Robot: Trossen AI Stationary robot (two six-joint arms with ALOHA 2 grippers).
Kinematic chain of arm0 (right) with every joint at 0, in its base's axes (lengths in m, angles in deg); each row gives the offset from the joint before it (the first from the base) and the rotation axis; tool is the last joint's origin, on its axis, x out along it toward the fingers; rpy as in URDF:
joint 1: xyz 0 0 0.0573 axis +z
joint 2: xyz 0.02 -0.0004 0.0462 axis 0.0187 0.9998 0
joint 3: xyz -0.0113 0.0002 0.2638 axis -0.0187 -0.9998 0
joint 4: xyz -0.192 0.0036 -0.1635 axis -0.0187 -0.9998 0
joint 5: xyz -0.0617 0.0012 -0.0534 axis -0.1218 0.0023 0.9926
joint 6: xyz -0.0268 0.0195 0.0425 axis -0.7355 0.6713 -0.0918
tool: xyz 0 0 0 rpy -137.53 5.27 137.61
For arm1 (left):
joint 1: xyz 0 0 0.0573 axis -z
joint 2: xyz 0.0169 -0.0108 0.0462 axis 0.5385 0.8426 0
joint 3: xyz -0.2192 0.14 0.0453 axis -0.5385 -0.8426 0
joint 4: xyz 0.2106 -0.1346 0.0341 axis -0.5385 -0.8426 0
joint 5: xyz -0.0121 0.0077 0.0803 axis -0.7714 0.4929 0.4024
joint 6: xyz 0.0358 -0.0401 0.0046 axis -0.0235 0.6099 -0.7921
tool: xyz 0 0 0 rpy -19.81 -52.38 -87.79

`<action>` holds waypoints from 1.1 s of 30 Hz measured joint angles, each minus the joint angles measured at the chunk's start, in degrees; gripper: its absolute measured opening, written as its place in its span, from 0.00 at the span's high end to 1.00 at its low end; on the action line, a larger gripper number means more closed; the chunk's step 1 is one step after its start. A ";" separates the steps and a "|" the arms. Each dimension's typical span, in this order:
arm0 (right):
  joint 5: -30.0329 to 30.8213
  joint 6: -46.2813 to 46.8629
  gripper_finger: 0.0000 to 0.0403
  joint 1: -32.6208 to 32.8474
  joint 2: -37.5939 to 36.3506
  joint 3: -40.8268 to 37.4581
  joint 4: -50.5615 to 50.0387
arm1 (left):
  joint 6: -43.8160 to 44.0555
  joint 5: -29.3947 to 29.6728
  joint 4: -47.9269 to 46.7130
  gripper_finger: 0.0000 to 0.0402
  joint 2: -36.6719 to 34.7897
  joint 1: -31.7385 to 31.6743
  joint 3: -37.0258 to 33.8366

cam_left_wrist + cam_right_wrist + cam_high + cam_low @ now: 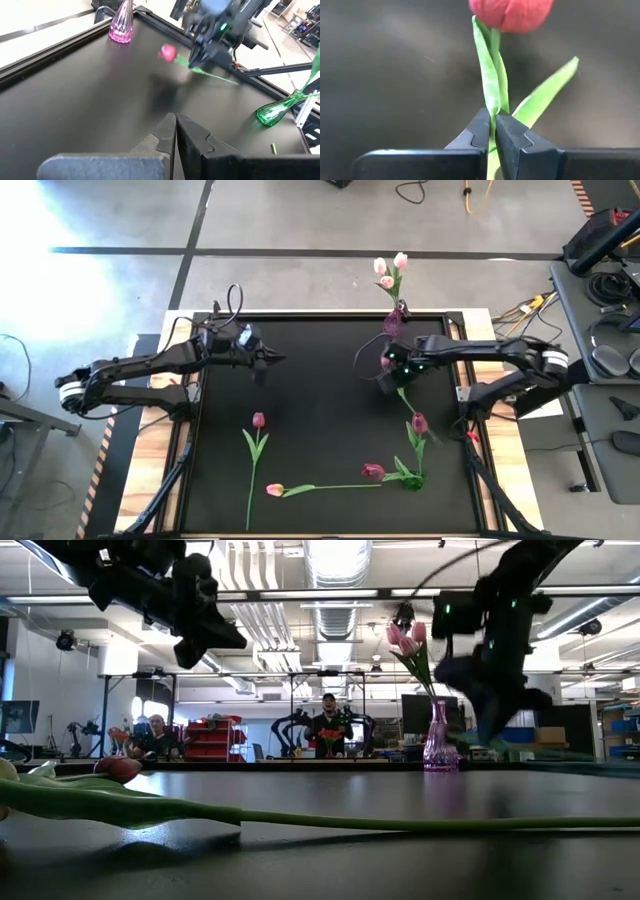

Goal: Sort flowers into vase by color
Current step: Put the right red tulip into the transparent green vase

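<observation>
My right gripper hovers over the far middle of the table, shut on a magenta tulip; the left wrist view shows its head too. My left gripper is shut and holds nothing, raised over the far left. A pink glass vase at the far edge holds pale pink tulips. A green vase near right has dark tulips leaning out. A dark tulip and a pale one lie flat on the mat. My right gripper pinches the tulip's stem and a leaf between its two fingertips, a short way below the head. The fingers come from above, slanting down. The flower is lifted clear of the table, its stem trailing out behind the gripper.
The black mat has a raised frame around it. In the low view a tulip lies close in front, its stem running across. Beyond the table people sit in the room. Cables and gear stand to the right of the table.
</observation>
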 joint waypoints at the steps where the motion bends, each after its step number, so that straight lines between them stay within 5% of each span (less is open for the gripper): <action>1: 0.16 -0.01 0.97 0.10 -1.72 0.65 0.05 | -0.04 -0.02 0.04 1.00 0.26 0.00 0.00; 15: 22.75 0.01 0.97 12.94 -21.30 23.11 -10.76 | -2.90 -0.09 2.30 1.00 1.91 -0.07 0.04; 26: 38.77 10.02 0.97 38.76 -19.85 35.19 -15.99 | -3.49 -0.15 2.16 1.00 1.53 -0.09 1.01; 33: 47.19 27.77 0.97 52.09 -16.66 42.24 -34.48 | -3.64 -0.18 1.92 1.00 1.53 -0.09 1.01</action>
